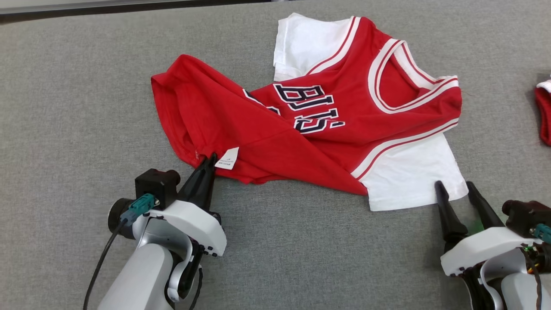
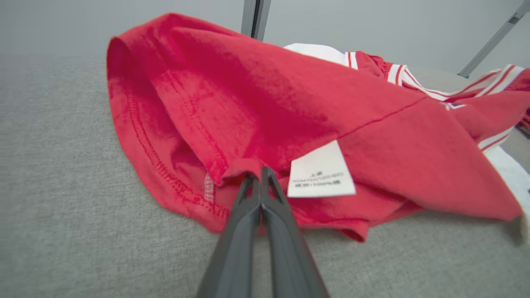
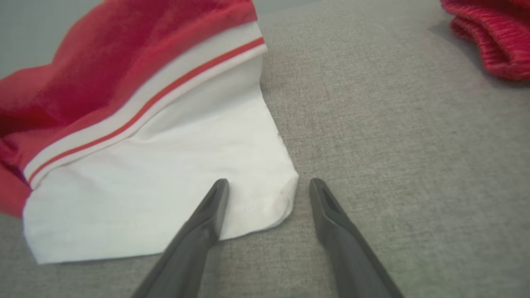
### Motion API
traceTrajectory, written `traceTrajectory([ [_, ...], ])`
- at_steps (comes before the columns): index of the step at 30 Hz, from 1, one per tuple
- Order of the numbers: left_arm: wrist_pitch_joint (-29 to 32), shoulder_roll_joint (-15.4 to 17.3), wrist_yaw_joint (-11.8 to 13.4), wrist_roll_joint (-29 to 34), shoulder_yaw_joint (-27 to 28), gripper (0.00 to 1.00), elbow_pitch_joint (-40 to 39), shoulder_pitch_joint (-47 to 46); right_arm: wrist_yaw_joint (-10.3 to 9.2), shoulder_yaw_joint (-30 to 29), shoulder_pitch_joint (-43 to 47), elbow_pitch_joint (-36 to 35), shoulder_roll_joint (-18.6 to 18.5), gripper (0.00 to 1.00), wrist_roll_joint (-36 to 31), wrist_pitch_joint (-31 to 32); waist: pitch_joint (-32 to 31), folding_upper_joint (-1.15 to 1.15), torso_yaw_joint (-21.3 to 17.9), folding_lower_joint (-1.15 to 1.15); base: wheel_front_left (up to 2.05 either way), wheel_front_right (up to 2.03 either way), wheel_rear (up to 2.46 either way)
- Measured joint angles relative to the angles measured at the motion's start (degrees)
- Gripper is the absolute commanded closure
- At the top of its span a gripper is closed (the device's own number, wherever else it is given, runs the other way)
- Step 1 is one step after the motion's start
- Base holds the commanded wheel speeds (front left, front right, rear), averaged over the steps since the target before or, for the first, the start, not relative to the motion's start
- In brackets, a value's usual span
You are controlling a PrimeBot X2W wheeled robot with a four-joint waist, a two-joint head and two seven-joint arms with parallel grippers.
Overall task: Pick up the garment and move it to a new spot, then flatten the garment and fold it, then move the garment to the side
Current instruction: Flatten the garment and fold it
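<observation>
The jersey point(image 1: 327, 129), red with white sleeves, is found crumpled mid-table point(image 1: 64, 129) on grey cloth, with its lower part folded over. The left gripper point(image 1: 211, 159) is clamped on the red hem, just beside the white care label point(image 1: 227, 158). The right gripper point(image 1: 454, 185) is held open, its fingers set astride the corner of the near white sleeve point(image 1: 409, 181); a second red garment point(image 1: 544, 107) is noted at the right edge.
</observation>
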Motion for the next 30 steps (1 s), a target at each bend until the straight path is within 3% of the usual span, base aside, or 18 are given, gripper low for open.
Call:
traceTrajectory([
  [1,-0.43,0.22,0.03,0.19,-0.04,1.0,-0.45,0.21,0.0,0.18,-0.77,0.98,-0.12,0.06,0.33,-0.36,0.17,0.0,0.2,0.0,0.0,0.0,0.0],
  [2,-0.69,0.44,0.1,0.3,-0.03,1.0,-0.87,0.33,-0.01,0.41,-1.41,1.7,-0.3,0.53,0.52,-0.88,0.32,0.0,0.36,0.0,0.0,0.0,0.0],
  [3,-0.93,0.66,0.3,0.36,0.08,1.0,-1.35,0.37,-0.01,0.71,-1.85,2.15,-0.54,0.71,0.91,-1.36,0.47,0.0,0.5,0.0,0.0,0.0,0.0],
  [4,-1.62,0.88,0.38,0.43,0.31,1.0,-1.93,0.53,-0.01,1.02,-2.13,2.49,-0.79,1.0,1.19,-2.19,0.51,0.0,0.59,0.0,0.0,0.0,0.0],
  [9,-3.92,2.82,1.68,0.98,1.81,1.0,-6.26,2.24,0.0,0.77,-2.52,-0.11,-2.25,1.0,1.79,-6.28,-0.05,0.0,0.56,0.0,0.0,0.0,0.0],
  [14,-6.25,6.25,3.86,2.69,4.58,1.0,-14.68,3.1,0.01,-2.27,-4.04,-10.01,-3.88,1.0,0.77,-8.73,-1.84,0.0,0.09,0.0,0.0,0.0,0.0],
  [21,-6.83,9.65,5.91,5.0,7.32,1.0,-25.03,2.96,0.01,-7.19,-8.14,-22.59,-7.17,1.0,-1.97,-6.55,-5.24,0.0,-0.01,0.0,0.0,0.0,0.0],
  [30,-4.11,13.38,7.44,7.23,10.71,1.0,-36.78,-2.24,0.01,-14.39,-14.79,-32.57,-12.01,1.0,-2.66,-1.65,-9.38,0.0,1.31,0.0,0.0,0.0,0.0],
])
